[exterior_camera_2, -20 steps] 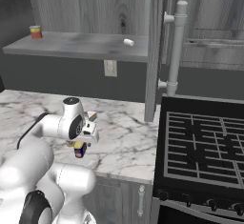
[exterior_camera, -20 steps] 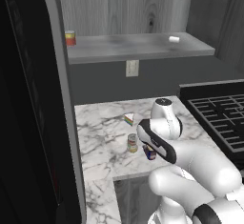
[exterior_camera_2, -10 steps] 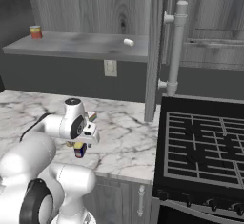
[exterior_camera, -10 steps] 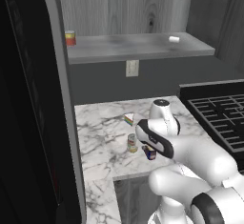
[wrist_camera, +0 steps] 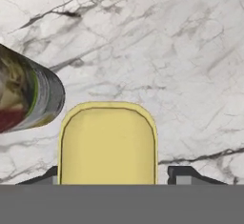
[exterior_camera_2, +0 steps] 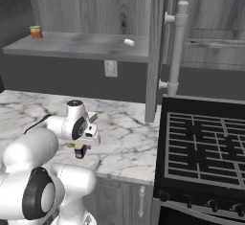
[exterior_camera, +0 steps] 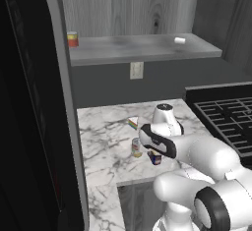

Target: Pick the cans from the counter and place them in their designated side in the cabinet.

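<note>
Hand (wrist_camera: 113,178) has come down over the boxy blue can (wrist_camera: 108,144), fingertips (wrist_camera: 183,174) now drawn in beside its yellow top; full grip uncertain. Round can (wrist_camera: 26,96) lies just left on bench (wrist_camera: 167,51). Lift to cabinet (exterior_camera: 142,48) likely next.

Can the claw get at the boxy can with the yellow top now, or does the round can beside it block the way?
Probably yes. In the hand view the boxy can sits between the two fingertips of the claw. The round can stands off to one side, apart from it, on the counter.
</note>
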{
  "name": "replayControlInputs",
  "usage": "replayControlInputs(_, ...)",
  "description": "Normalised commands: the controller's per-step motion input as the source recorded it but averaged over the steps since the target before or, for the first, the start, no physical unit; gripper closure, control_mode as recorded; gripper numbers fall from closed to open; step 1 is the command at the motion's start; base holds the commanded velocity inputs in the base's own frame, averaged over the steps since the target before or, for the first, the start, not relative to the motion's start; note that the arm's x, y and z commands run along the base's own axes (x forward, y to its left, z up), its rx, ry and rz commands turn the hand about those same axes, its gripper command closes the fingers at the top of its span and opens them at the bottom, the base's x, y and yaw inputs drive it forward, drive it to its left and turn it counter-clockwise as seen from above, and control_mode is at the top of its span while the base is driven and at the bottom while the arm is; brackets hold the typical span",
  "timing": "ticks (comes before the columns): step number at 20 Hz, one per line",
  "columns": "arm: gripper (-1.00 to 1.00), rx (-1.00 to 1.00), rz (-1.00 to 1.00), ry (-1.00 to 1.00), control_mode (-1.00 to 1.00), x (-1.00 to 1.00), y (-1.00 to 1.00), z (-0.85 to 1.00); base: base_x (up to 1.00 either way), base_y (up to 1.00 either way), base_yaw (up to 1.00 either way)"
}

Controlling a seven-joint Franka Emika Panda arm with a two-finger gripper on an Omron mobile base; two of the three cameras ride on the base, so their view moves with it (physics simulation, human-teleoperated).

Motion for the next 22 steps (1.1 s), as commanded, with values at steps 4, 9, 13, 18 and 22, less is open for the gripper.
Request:
replayControlInputs(4, 1.0, 0.0, 0.0, -0.06, -1.0, -0.23, -0.19, -0.04, 0.0, 0.0, 0.0)
replayControlInputs(9, 1.0, 0.0, 0.0, -0.13, -1.0, -0.38, -0.23, 0.06, 0.0, 0.0, 0.0)
replayControlInputs(13, 1.0, 0.0, 0.03, -0.2, -1.0, -0.33, -0.07, 0.35, 0.0, 0.0, 0.0)
replayControlInputs(18, 1.0, 0.0, 0.05, -0.22, -1.0, -0.28, -0.02, 0.49, 0.0, 0.0, 0.0)
replayControlInputs(22, 1.0, 0.0, 0.06, -0.24, -1.0, -0.22, 0.0, 0.51, 0.0, 0.0, 0.0)
